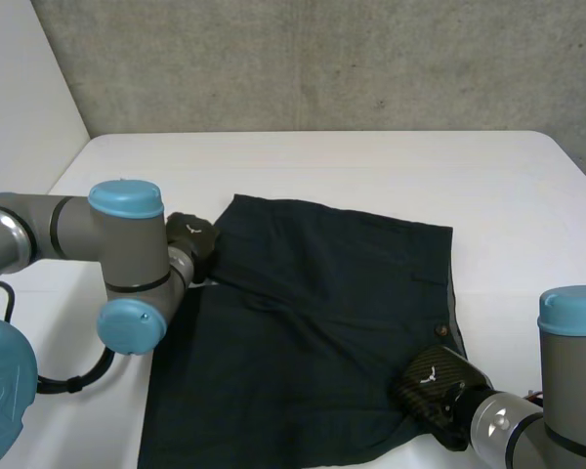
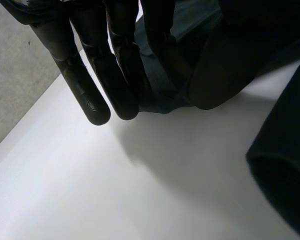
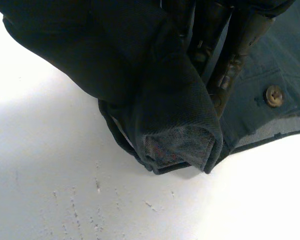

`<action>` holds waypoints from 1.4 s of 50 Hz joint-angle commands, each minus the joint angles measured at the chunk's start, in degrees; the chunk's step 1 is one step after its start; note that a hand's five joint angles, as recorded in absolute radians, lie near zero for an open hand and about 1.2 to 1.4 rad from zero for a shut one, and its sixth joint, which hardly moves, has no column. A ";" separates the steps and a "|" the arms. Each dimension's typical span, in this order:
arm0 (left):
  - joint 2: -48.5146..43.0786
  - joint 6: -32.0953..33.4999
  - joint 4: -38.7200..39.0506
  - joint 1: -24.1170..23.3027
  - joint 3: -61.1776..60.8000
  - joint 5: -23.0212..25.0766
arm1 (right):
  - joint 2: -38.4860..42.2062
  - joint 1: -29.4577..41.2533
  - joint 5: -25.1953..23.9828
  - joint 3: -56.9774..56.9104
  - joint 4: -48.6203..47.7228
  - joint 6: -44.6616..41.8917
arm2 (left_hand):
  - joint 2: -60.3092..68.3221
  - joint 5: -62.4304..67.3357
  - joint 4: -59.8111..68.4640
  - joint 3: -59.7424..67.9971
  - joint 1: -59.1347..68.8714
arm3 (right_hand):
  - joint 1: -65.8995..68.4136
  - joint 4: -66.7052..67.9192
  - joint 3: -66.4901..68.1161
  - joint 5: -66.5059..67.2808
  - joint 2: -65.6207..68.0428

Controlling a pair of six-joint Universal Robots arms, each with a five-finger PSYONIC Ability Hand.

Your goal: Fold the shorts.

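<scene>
So the white table (image 1: 371, 166) took up most of the scene, with a grey concrete wall (image 1: 322, 59) behind it. The dark shorts (image 1: 313, 322) lay spread mostly flat across the near middle of it, a bit wrinkled toward the left side. The left arm (image 1: 78, 230) reached in from the side and the left hand (image 1: 192, 237) sat right at the left edge of the shorts, toward the far end of it. In its wrist view a fold of that edge was pinched between some of the fingers and the thumb, lifted just off the table, while two other fingers (image 2: 92, 102) stuck out straight beside the cloth with nothing on them. The right arm (image 1: 566, 391) came in at the near right, and the right hand (image 1: 432, 383) was on the near right corner of the shorts. Its fingers (image 3: 235, 55) had that corner gripped, with cloth bunched over the thumb side (you could see a bit of mesh lining (image 3: 175, 145) where it turned over). A small round button (image 3: 274, 95) sat on the fabric just beside those fingers.
</scene>
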 commanded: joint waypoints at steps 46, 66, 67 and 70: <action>49.27 -14.15 -9.13 -7.22 -49.44 1.93 | 2.40 -9.48 -16.63 -9.84 -1.05 37.26 | -35.02 -36.61 -35.10 -34.98 -37.58 | 23.41 11.76 12.37 11.42 12.62; 40.31 -16.70 -3.86 -9.68 -49.62 1.58 | 2.14 -13.00 -12.23 -6.42 -4.39 36.83 | -34.86 -36.45 -34.93 -34.82 -37.42 | 23.41 11.76 12.37 11.42 12.62; 39.61 -16.53 -3.07 -9.68 -49.44 1.32 | 2.14 -13.08 -12.32 -6.24 -4.40 36.65 | -32.69 -34.28 -32.76 -32.65 -35.25 | 23.41 11.76 12.37 11.42 12.62; 37.41 -16.35 0.01 -9.59 -48.39 -1.40 | 1.62 -13.17 -12.49 -5.97 -3.87 35.43 | 11.62 10.02 11.54 11.65 9.06 | 23.41 11.76 12.37 11.42 12.62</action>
